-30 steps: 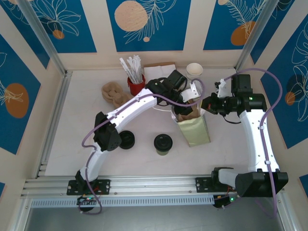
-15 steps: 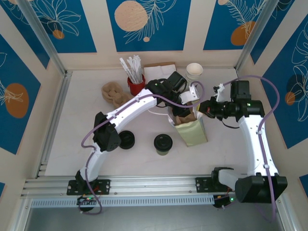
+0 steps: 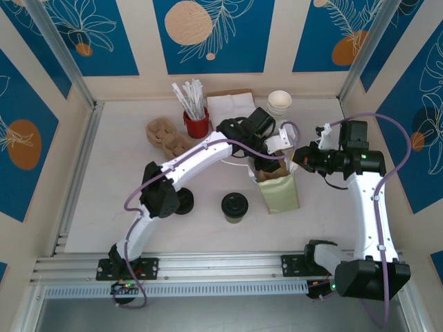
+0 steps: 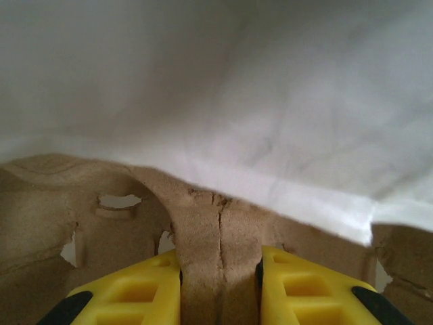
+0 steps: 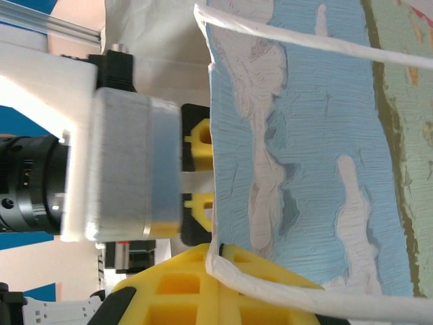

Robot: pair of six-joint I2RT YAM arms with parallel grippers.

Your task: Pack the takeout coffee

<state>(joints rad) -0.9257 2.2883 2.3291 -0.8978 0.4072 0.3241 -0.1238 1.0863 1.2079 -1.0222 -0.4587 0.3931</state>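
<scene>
Our left gripper (image 4: 220, 277) pinches a carrier (image 4: 54, 223) rib inside the bag (image 3: 280, 194); our right gripper (image 3: 300, 157) clamps the bag's rim. The lidded coffee (image 3: 234, 206) stands on the table (image 3: 118, 173), just left of the bag

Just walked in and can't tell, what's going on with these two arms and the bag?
The left tool is clamped on a ridge of a pulp cup carrier inside the paper bag. The right tool is shut on the bag's top edge. The lidded takeout coffee stands on the table beside the bag, not yet packed.
</scene>
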